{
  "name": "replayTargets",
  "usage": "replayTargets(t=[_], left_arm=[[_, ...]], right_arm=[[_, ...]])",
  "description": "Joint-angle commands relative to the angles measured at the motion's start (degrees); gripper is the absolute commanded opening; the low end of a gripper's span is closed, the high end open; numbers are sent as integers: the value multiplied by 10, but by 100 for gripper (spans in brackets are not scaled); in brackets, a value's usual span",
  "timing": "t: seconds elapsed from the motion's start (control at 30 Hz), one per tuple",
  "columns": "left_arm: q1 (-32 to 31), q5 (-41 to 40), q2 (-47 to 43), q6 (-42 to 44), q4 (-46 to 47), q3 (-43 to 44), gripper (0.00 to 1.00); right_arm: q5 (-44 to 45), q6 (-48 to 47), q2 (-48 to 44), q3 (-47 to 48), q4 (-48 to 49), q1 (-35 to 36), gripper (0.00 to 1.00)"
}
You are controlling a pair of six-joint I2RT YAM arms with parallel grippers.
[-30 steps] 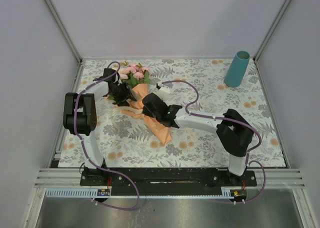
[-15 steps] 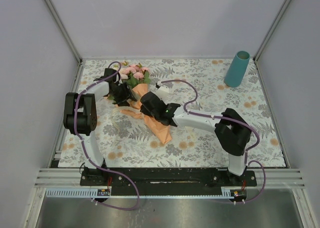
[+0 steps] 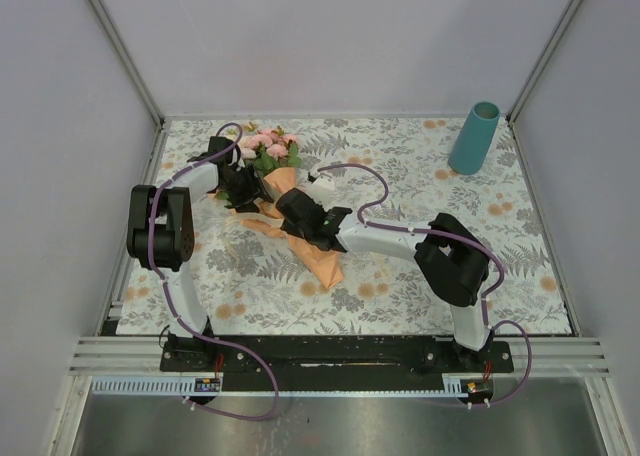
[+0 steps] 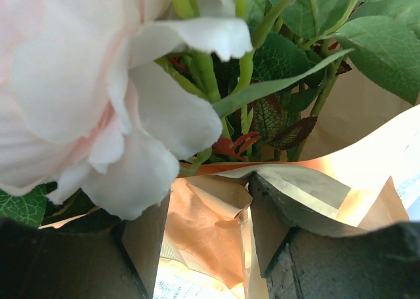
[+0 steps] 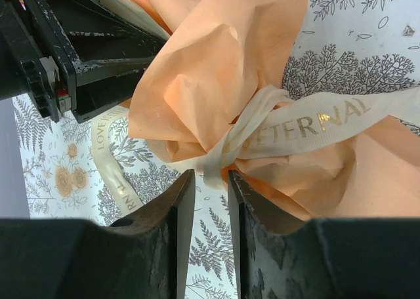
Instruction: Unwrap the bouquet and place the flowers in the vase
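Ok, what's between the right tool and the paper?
Right wrist view: only the cream ribbon tied round the paper, its end reaching the right tool's tips.

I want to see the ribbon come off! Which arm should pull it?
Right, probably. The right end effector sits at the ribbon knot, jaws slightly apart at the ribbon's loose end. The left end effector is busy gripping the bouquet by its paper.

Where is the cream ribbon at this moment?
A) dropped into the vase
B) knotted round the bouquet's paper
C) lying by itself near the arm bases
B: the right wrist view shows the ribbon cinched in a knot round the paper of the bouquet, while the vase stands apart at the back right of the table.
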Motion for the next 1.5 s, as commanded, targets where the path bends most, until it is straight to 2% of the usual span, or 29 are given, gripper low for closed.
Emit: replayTargets(t=[0.0,0.33,0.67,0.73,0.83,0.93,1.4,1.47], left_arm=[[-2,-24,3,13,-6,10,56],[-3,-21,-1,11,-6,8,56],[-4,-20,4,11,-6,8,56],[-4,-22,4,11,-5,8,56],[-4,-27,3,13,-8,8,56],[-4,-34,6,13,-14,11,56],[-3,-76,18,26,-42,25,56],[-4,-75,19,25,-43,28,56]], right_arm=[[29,-17,-19,37,-30,3,37],[12,-4,10,42,-27,4,38],[25,-2,29,50,-34,4,34],[31,-3,29,51,-37,4,29],[34,-17,23,50,-35,4,11],[36,-45,12,53,-30,4,0],[-7,-63,-90,-43,61,3,0],[-17,-65,-97,-53,72,3,7]])
